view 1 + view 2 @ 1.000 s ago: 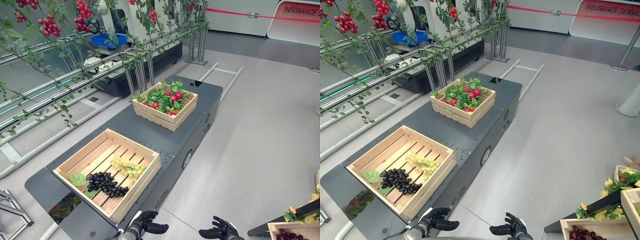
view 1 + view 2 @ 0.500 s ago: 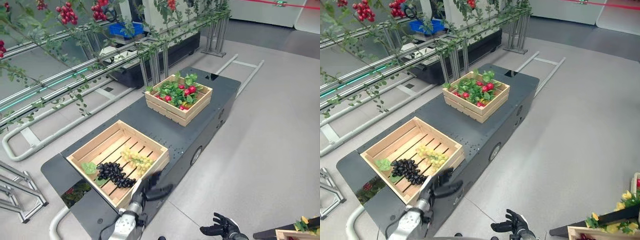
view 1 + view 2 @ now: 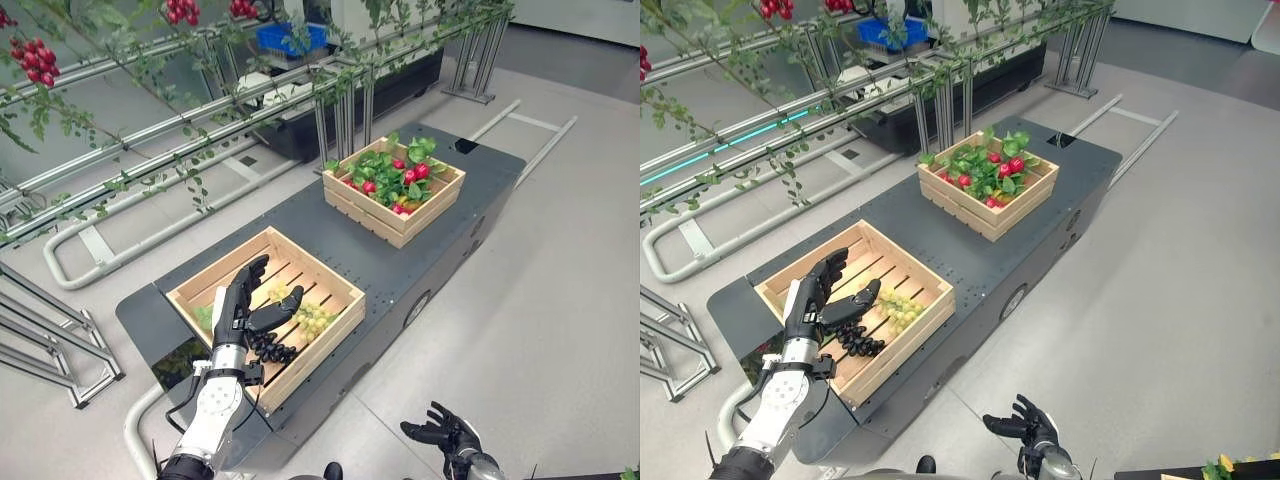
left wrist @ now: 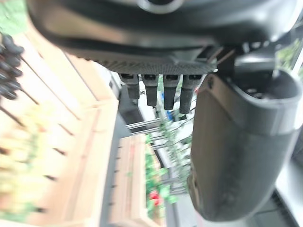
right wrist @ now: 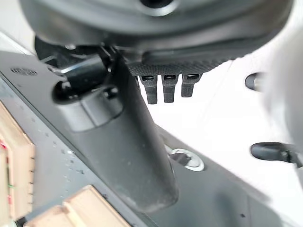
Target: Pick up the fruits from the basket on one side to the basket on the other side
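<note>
Nearest, at about 5 o'clock over bare floor, right hand with fingers loosely spread and empty, well apart from the desk. At about 7 o'clock, left hand raised over the near wooden crate, fingers straight and fanned, thumb standing out to one side, holding nothing – hovering above the fruit, contact with it not clear from the head views. Inside that crate, on its slatted bottom: black grapes just beneath the palm, green grapes beside them toward the 3 o'clock side, and a green leaf at the 9 o'clock end, partly hidden behind the hand. Same crate and both grape bunches blurred past the straight fingers in the left wrist view. Farther along the dark desk, toward 1 o'clock and well apart from the first, a second wooden crate heaped with green leaves and red fruits – none lifted out. Beyond the desk, from 9 to 12 o'clock, a metal rail frame hung with leafy branches and clusters of red berries; behind it, a blue bin at about 12 o'clock.
</note>
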{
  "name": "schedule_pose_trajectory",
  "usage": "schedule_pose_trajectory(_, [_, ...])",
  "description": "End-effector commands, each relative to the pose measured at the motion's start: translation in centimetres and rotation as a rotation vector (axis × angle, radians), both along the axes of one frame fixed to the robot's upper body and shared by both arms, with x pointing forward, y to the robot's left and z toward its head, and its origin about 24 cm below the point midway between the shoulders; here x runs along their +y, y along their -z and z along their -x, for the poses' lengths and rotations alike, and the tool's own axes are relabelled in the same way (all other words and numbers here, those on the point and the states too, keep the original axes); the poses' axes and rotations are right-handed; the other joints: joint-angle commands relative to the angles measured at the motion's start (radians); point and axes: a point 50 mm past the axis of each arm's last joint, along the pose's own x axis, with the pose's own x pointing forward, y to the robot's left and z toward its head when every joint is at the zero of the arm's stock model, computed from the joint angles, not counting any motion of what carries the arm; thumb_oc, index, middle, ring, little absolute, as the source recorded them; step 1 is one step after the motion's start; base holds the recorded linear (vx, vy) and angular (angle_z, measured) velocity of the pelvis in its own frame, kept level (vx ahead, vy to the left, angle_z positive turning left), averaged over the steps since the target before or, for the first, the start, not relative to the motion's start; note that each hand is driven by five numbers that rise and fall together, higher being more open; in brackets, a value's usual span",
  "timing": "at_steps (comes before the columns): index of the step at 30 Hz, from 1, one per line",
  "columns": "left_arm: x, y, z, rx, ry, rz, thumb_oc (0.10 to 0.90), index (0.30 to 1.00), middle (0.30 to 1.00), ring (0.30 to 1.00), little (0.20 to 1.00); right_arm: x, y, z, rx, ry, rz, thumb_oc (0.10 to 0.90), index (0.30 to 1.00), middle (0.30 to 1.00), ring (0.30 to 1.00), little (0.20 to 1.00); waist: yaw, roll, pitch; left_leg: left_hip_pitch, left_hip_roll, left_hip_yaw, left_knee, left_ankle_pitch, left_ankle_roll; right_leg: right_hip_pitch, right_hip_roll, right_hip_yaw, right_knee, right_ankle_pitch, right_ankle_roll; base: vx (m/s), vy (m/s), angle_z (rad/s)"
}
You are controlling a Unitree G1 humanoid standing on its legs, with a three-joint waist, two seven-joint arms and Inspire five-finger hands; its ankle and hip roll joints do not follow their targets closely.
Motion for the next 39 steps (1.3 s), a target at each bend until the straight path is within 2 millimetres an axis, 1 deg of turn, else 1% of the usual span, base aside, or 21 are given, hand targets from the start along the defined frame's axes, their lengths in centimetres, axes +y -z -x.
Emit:
schedule_pose_trajectory(1, [0.6, -5.2, -3.8, -0.236, -0.029, -0.053, 0.800, 0.900, 0.900, 0.900, 0.900, 0.8, -2.0, -3.3, -0.217, -0.019, -0.057, 0.800, 0.900, 0.900, 0.900, 0.900, -0.010, -0.019, -0.002, -0.016, -0.041, 0.019, 0.014, -0.079, 0.035, -0.029, 0.017, 0.123, -0.296, 0.230, 0.012, 0.04, -0.179, 0.59])
schedule_pose_trajectory(2, [0.6, -5.3, -3.8, -0.239, -0.030, -0.053, 0.800, 0.900, 0.900, 0.900, 0.900, 0.8, -2.0, -3.3, -0.219, -0.023, -0.059, 0.800, 0.900, 0.900, 0.900, 0.900, -0.012, -0.018, -0.001, -0.016, -0.040, 0.017, 0.013, -0.082, 0.035, -0.027, 0.020, 0.129, -0.324, 0.240, 0.014, 0.02, -0.234, 0.44])
schedule_pose_trajectory(3, [0.5, -5.7, -4.3, -0.259, -0.009, -0.096, 0.800, 0.900, 0.900, 0.900, 0.900, 0.8, -2.2, -3.8, -0.233, -0.037, -0.056, 0.800, 0.900, 0.900, 0.900, 0.900, -0.024, -0.014, 0.003, -0.030, -0.039, 0.001, 0.007, -0.087, 0.040, -0.049, 0.050, 0.187, -0.347, 0.239, 0.009, 0.06, -0.263, 0.43])
schedule_pose_trajectory(4, [0.3, -5.6, -4.3, -0.255, 0.011, -0.130, 0.800, 0.900, 0.900, 0.900, 0.900, 0.9, -2.2, -4.0, -0.216, -0.061, -0.043, 0.800, 0.900, 0.900, 0.900, 0.900, -0.025, -0.018, -0.002, -0.041, -0.034, -0.005, 0.004, -0.078, 0.036, -0.024, 0.056, 0.188, -0.363, 0.220, 0.006, 0.05, -0.260, 0.48])
schedule_pose_trajectory(5, [0.3, -5.6, -4.3, -0.255, 0.012, -0.133, 0.800, 0.900, 0.900, 0.900, 0.900, 0.9, -2.2, -4.0, -0.214, -0.065, -0.042, 0.800, 0.900, 0.900, 0.900, 0.900, -0.025, -0.020, -0.005, -0.048, -0.034, -0.004, 0.005, -0.074, 0.034, -0.024, 0.055, 0.186, -0.369, 0.223, 0.005, 0.12, -0.257, 0.86])
schedule_pose_trajectory(6, [0.1, -5.7, -4.1, -0.251, 0.040, -0.185, 0.800, 0.900, 0.900, 0.900, 0.900, 0.7, -2.5, -4.2, -0.211, -0.066, -0.051, 0.800, 0.900, 0.900, 0.900, 0.900, -0.022, -0.026, -0.007, -0.056, -0.015, 0.019, 0.002, -0.060, 0.017, 0.017, 0.051, 0.150, -0.395, 0.209, 0.005, 0.10, -0.168, 0.87])
schedule_pose_trajectory(7, [0.0, -5.8, -4.1, -0.254, 0.044, -0.193, 0.800, 0.900, 0.900, 0.900, 0.900, 0.6, -2.5, -4.2, -0.214, -0.064, -0.056, 0.800, 0.900, 0.900, 0.900, 0.900, -0.023, -0.026, -0.005, -0.057, -0.011, 0.022, 0.000, -0.057, 0.013, 0.025, 0.052, 0.144, -0.398, 0.205, 0.003, 0.18, -0.234, 0.98])
schedule_pose_trajectory(9, [0.2, -6.6, -4.2, -0.297, 0.050, -0.273, 0.800, 0.900, 0.900, 0.900, 0.900, -0.1, -2.6, -4.0, -0.224, -0.072, -0.045, 0.800, 0.900, 0.900, 0.900, 0.900, -0.031, -0.028, 0.002, -0.068, 0.020, 0.075, -0.002, -0.039, -0.010, 0.067, 0.047, 0.097, -0.424, 0.189, -0.007, 0.09, -0.132, 0.63])
schedule_pose_trajectory(10, [0.3, -8.2, -5.1, -0.354, 0.054, -0.337, 0.800, 0.900, 0.900, 0.900, 0.900, -0.8, -2.9, -4.1, -0.238, -0.051, -0.025, 0.800, 0.900, 0.900, 0.900, 0.900, -0.048, -0.026, 0.017, -0.088, 0.050, 0.130, 0.004, -0.025, -0.026, 0.067, 0.041, 0.064, -0.417, 0.172, -0.014, 0.00, -0.062, 0.56])
schedule_pose_trajectory(11, [0.3, -8.2, -5.1, -0.354, 0.054, -0.337, 0.800, 0.900, 0.900, 0.900, 0.900, -0.8, -2.9, -4.1, -0.238, -0.051, -0.025, 0.800, 0.900, 0.900, 0.900, 0.900, -0.048, -0.026, 0.017, -0.088, 0.050, 0.130, 0.004, -0.025, -0.026, 0.067, 0.041, 0.064, -0.417, 0.172, -0.014, -0.07, -0.032, 0.74])
schedule_pose_trajectory(12, [0.1, -9.9, -6.3, -0.413, 0.056, -0.447, 0.800, 0.900, 0.900, 0.900, 0.900, -1.8, -3.3, -4.6, -0.259, -0.020, -0.007, 0.800, 0.900, 0.900, 0.900, 0.900, -0.063, -0.022, 0.044, -0.115, 0.072, 0.181, 0.019, -0.012, -0.043, 0.051, 0.027, 0.018, -0.387, 0.154, -0.018, -0.07, 0.040, 0.81])
schedule_pose_trajectory(13, [0.3, -10.9, -6.9, -0.428, 0.044, -0.496, 0.800, 0.900, 0.900, 0.900, 0.900, -2.4, -3.6, -5.0, -0.270, -0.012, 0.005, 0.800, 0.900, 0.900, 0.900, 0.900, -0.066, -0.017, 0.058, -0.129, 0.071, 0.178, 0.022, -0.006, -0.048, 0.038, 0.019, 0.004, -0.368, 0.146, -0.019, -0.07, 0.044, 0.96])
schedule_pose_trajectory(14, [0.3, -11.0, -7.0, -0.430, 0.042, -0.501, 0.800, 0.900, 0.900, 0.900, 0.900, -2.5, -3.6, -5.0, -0.270, -0.011, 0.006, 0.800, 0.900, 0.900, 0.900, 0.900, -0.066, -0.017, 0.059, -0.131, 0.070, 0.177, 0.022, -0.005, -0.048, 0.036, 0.018, 0.002, -0.366, 0.145, -0.019, -0.03, 0.099, 0.81])
schedule_pose_trajectory(16, [1.9, -12.9, -8.1, -0.441, -0.011, -0.599, 0.800, 0.900, 0.900, 0.900, 0.900, -3.8, -4.1, -5.6, -0.273, -0.008, 0.037, 0.800, 0.900, 0.900, 0.900, 0.900, -0.075, -0.003, 0.087, -0.154, 0.065, 0.168, 0.030, -0.006, -0.055, 0.006, 0.002, -0.002, -0.340, 0.134, -0.017, 0.01, 0.115, 0.17])
schedule_pose_trajectory(17, [2.0, -13.0, -8.2, -0.444, -0.019, -0.614, 0.800, 0.900, 0.900, 0.900, 0.900, -3.9, -4.1, -5.6, -0.270, -0.009, 0.040, 0.800, 0.900, 0.900, 0.900, 0.900, -0.076, -0.001, 0.089, -0.156, 0.064, 0.168, 0.031, -0.006, -0.055, 0.004, 0.000, -0.002, -0.339, 0.134, -0.017, 0.04, 0.144, -0.13])
schedule_pose_trajectory(18, [2.6, -13.9, -8.6, -0.460, -0.042, -0.693, 0.800, 0.900, 0.900, 0.900, 0.900, -4.2, -4.1, -5.5, -0.263, -0.021, 0.055, 0.800, 0.900, 0.900, 0.900, 0.900, -0.083, 0.002, 0.101, -0.164, 0.059, 0.169, 0.040, -0.013, -0.056, -0.005, -0.005, 0.004, -0.338, 0.136, -0.014, 0.05, 0.140, -0.04])
schedule_pose_trajectory(20, [2.9, -14.7, -9.0, -0.471, -0.052, -0.780, 0.800, 0.900, 0.900, 0.900, 0.900, -4.4, -4.2, -5.7, -0.256, -0.041, 0.063, 0.800, 0.900, 0.900, 0.900, 0.900, -0.088, 0.004, 0.111, -0.173, 0.055, 0.175, 0.053, -0.021, -0.056, -0.013, -0.009, 0.007, -0.338, 0.137, -0.012, 0.01, 0.140, -0.01])
schedule_pose_trajectory(21, [3.2, -16.0, -9.6, -0.488, -0.066, -0.869, 0.800, 0.900, 0.900, 0.900, 0.900, -4.5, -4.6, -6.3, -0.272, -0.061, 0.073, 0.800, 0.900, 0.900, 0.900, 0.900, -0.093, 0.006, 0.133, -0.196, 0.052, 0.176, 0.072, -0.026, -0.057, -0.036, -0.009, 0.013, -0.328, 0.137, -0.013, -0.07, 0.133, 0.00])
schedule_pose_trajectory(28, [3.9, -19.6, -11.5, -0.499, -0.031, -1.300, 0.800, 0.900, 0.900, 0.900, 0.900, -5.2, -6.7, -9.3, -0.361, -0.109, 0.102, 0.800, 0.900, 0.900, 0.900, 0.900, -0.102, 0.000, 0.222, -0.308, 0.036, 0.180, 0.145, -0.038, -0.057, -0.143, -0.007, 0.034, -0.269, 0.133, -0.013, -0.09, 0.114, 0.01])
schedule_pose_trajectory(36, [3.6, -23.3, -12.8, -0.479, -0.011, -1.630, 0.800, 0.900, 0.900, 0.900, 0.900, -6.9, -8.7, -11.6, -0.412, -0.100, 0.158, 0.800, 0.900, 0.900, 0.900, 0.900, -0.093, -0.006, 0.296, -0.415, 0.022, 0.194, 0.229, -0.052, -0.052, -0.231, 0.000, 0.031, -0.215, 0.127, -0.010, -0.10, 0.078, 0.00])
schedule_pose_trajectory(39, [3.9, -24.8, -13.0, -0.454, -0.045, -1.705, 0.800, 0.900, 0.900, 0.900, 0.900, -7.2, -9.2, -12.2, -0.429, -0.095, 0.173, 0.800, 0.900, 0.900, 0.900, 0.900, -0.087, -0.009, 0.323, -0.454, 0.022, 0.198, 0.272, -0.060, -0.049, -0.260, -0.001, 0.024, -0.184, 0.121, -0.011, -0.09, 0.042, 0.04])
